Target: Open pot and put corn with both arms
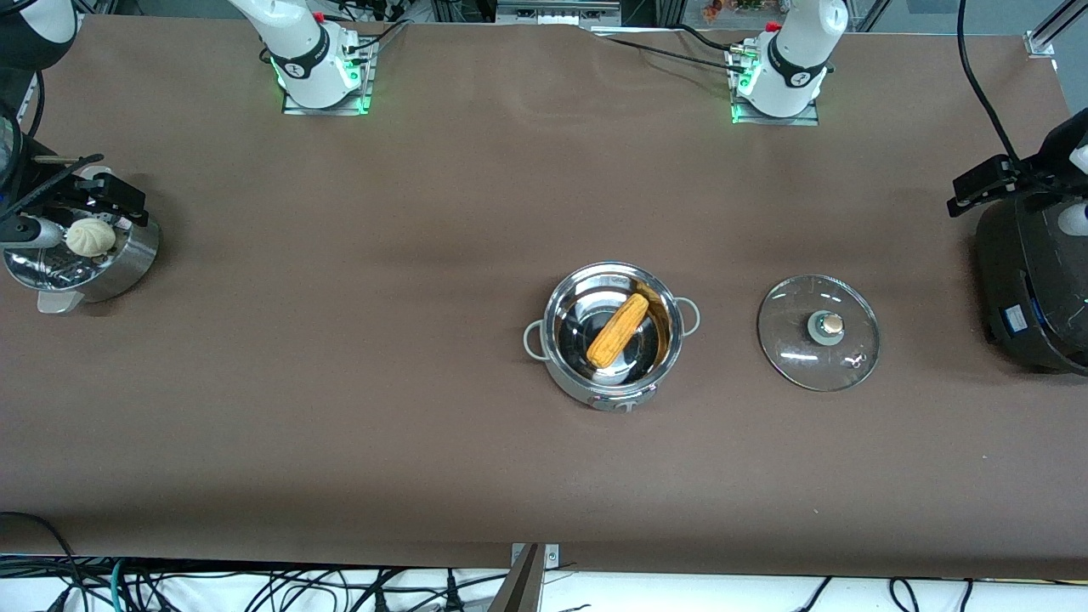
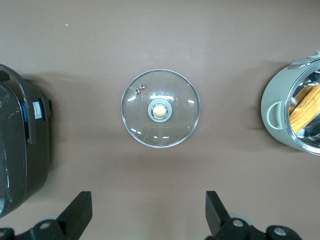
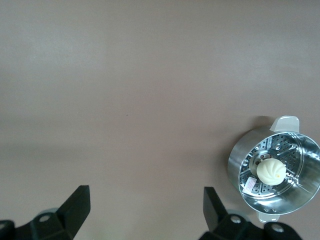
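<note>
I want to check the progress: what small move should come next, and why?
Probably none beyond keeping both arms parked. The corn already lies inside the open pot, and the lid rests flat on the table beside it. The left gripper and right gripper are open and hold nothing.

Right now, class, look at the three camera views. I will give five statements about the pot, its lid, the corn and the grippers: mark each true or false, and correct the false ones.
1. The corn lies inside the pot. True.
2. The glass lid sits on the pot. False: it lies on the table beside the pot, toward the left arm's end.
3. The left gripper holds the lid. False: it is open above it.
4. The bun rests in the steamer. True.
5. The right gripper is shut on the corn. False: it is open, holding nothing.
</note>
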Available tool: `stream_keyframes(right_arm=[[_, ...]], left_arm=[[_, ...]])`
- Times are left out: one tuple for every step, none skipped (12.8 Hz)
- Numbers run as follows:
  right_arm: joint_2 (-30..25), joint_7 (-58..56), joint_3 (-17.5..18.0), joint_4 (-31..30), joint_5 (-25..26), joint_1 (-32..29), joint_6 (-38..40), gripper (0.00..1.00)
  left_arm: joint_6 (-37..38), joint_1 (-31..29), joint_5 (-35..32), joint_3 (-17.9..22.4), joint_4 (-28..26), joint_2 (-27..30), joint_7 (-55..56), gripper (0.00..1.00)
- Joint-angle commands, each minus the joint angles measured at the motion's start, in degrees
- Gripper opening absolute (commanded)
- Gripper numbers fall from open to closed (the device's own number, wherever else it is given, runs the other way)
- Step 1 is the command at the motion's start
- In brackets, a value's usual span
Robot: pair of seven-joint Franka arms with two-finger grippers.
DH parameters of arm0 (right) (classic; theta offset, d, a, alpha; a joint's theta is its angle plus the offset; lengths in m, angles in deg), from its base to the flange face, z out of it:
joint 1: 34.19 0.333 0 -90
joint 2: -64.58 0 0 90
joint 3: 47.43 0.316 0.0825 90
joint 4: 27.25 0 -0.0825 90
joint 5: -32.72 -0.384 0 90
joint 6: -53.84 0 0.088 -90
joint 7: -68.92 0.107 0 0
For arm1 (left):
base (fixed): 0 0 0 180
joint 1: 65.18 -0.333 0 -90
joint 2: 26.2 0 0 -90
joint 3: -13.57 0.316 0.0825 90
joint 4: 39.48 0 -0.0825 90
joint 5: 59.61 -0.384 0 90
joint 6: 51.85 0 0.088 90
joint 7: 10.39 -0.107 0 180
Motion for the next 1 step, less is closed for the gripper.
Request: stream_keyframes(right_arm=[[1.7, -1.1, 0.6, 3.1, -1.1, -0.9, 0.6, 1.0]], left_arm=[[1.0, 0.3, -1.5, -0.1, 1.1, -0.3, 0.4, 1.0]])
